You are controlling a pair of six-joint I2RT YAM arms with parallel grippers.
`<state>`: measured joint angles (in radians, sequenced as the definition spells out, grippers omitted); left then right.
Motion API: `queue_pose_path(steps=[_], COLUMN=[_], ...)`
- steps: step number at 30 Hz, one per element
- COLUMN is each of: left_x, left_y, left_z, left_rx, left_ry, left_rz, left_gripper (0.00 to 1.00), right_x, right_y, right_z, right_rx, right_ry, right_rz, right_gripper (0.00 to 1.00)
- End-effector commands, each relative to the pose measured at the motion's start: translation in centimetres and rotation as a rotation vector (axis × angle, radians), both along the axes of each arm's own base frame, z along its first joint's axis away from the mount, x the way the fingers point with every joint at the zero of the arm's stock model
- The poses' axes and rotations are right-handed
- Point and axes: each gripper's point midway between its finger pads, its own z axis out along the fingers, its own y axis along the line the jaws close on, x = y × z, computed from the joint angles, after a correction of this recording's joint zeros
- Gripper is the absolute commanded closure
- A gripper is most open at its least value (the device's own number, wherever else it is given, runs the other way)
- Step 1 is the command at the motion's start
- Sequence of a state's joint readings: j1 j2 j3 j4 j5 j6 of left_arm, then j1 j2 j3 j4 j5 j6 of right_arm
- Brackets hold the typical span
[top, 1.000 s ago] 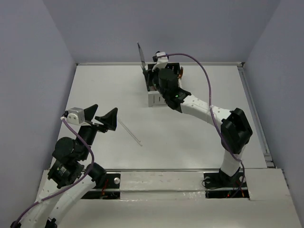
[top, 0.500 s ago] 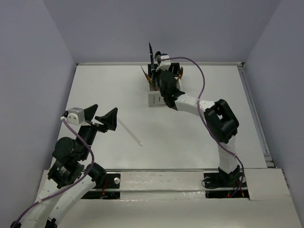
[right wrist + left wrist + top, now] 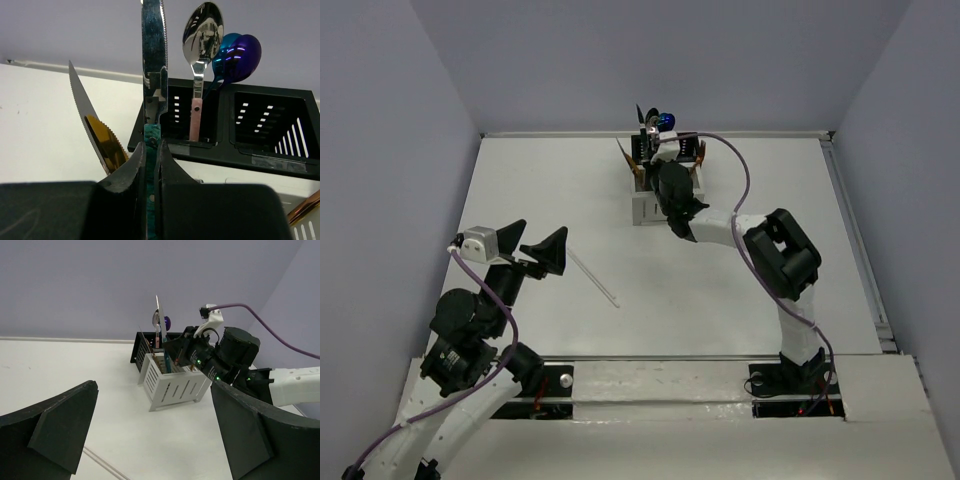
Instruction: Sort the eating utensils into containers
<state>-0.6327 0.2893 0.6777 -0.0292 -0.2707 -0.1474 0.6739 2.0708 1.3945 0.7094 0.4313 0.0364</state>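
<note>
Teal-handled knife [image 3: 152, 60]: likely light, stiff, slick steel; best held at handle, where right gripper [image 3: 151, 152] clamps it, jaws narrow.

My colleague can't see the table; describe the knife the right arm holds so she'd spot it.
Find the boxy white-and-black caddy at the table's far edge. At its white front compartment stands a teal-handled silver knife, upright in the jaws, whereas neighbouring knives lean left.
</note>
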Motion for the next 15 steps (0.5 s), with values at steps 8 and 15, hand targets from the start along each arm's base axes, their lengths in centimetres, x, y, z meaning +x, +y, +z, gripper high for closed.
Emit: queue_pose_path(steps=[8, 15], left_x=[0.0, 0.0], left_y=[0.0, 0.0], left_z=[0.5, 0.6], left_rx=[-0.021, -0.022], left_ry=[-0.026, -0.028], left_rz=[0.001, 0.0], left_gripper=[0.01, 0.01], right_x=[-3.1, -6.0], right_y=[0.5, 0.2], right_z=[4.4, 5.6], right_rx=[0.046, 0.064], right_ry=[-0.087, -0.014], right_rz=[0.141, 0.201], right_gripper=[0.45, 0.28])
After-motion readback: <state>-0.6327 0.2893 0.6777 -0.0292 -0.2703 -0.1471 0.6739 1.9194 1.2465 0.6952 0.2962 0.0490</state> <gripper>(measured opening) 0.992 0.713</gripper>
